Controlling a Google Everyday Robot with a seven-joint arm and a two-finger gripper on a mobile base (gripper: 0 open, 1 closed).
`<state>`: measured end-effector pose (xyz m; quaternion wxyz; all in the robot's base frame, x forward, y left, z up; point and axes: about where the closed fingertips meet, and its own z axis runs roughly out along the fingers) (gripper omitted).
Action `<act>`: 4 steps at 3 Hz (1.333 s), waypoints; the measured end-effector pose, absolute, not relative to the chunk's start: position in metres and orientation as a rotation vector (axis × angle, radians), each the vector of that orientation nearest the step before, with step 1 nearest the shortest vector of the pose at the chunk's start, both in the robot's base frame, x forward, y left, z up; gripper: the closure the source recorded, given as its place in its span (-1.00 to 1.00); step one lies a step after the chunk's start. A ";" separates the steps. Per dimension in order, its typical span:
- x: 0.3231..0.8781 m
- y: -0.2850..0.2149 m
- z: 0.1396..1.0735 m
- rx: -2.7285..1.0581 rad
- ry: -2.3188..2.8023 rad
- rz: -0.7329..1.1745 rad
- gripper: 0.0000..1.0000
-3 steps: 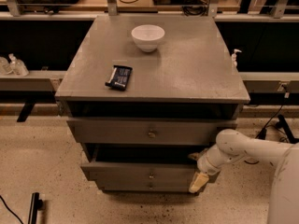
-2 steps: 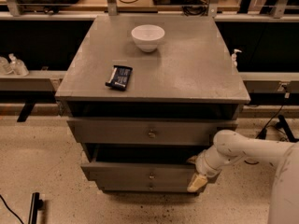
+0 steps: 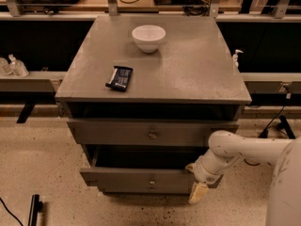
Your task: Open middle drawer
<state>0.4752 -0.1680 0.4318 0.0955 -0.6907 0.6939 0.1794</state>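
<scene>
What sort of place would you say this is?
Probably a robotics lab or workshop: a grey cabinet stands on a speckled floor, cabled benches run behind it, and a white robot arm has its end effector at the right end of the middle drawer.

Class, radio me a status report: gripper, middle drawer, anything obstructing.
Gripper low at the middle drawer, right front corner. Drawer partly out. Bowl and dark packet up on cabinet top, not in its path.

Cabinet top point(image 3: 188, 69): white bowl point(image 3: 148, 37) rear, dark packet point(image 3: 119, 77) front-left. Hand point(image 3: 197, 191) by middle drawer point(image 3: 131, 178), right end.
</scene>
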 end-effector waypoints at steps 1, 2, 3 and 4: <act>0.454 -0.169 0.435 -2.062 2.048 0.639 -0.14; 0.443 -0.172 0.455 -2.075 1.989 0.696 -0.20; 0.441 -0.178 0.481 -2.097 1.944 0.660 -0.47; 0.457 -0.179 0.486 -2.054 1.989 0.575 -0.54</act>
